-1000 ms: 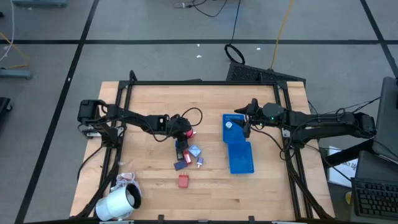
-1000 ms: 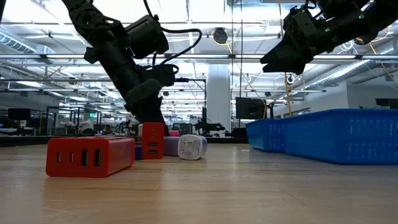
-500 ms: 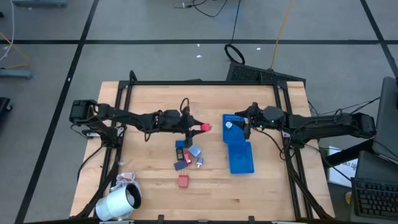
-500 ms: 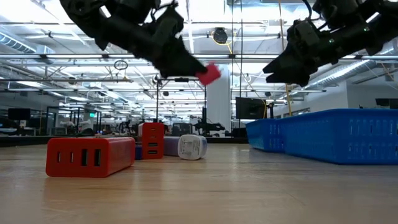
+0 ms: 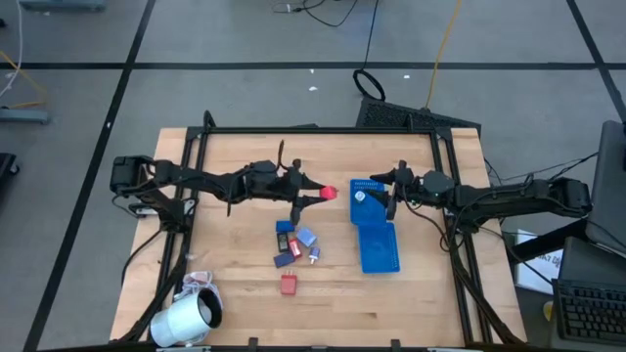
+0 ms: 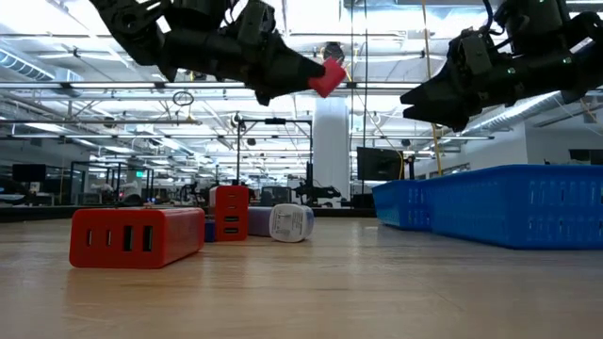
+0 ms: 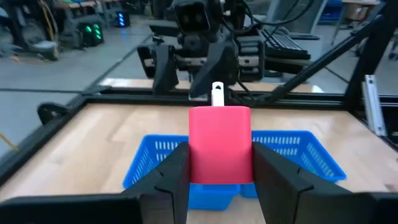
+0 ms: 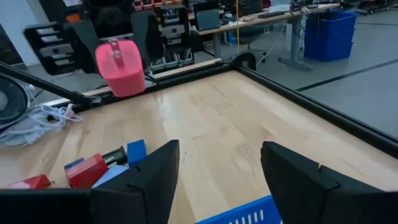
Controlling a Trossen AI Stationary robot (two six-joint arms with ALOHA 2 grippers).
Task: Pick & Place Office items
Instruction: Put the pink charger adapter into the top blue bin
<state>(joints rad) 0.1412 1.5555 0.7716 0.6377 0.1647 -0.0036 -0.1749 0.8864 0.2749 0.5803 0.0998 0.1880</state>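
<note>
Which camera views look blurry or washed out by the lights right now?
Low view: ceiling lights glare behind the left end effector, which is soft, while the red block in front is sharp. Left wrist view: the pink block is clear, the room behind it blurred.

Since a second ago the left gripper [image 5: 315, 194] is no longer down among the office items [image 5: 293, 246] in the middle of the table; it now hangs raised above the wood, pointing toward the blue tray [image 5: 377, 235], with a small red block [image 5: 328, 193] clamped between its fingers [image 7: 283, 180]. Over the last half second that block is carried a little closer to the tray and sits higher in the low view. The right gripper [image 5: 389, 193] shifts only slightly, above the tray's far end.
</note>
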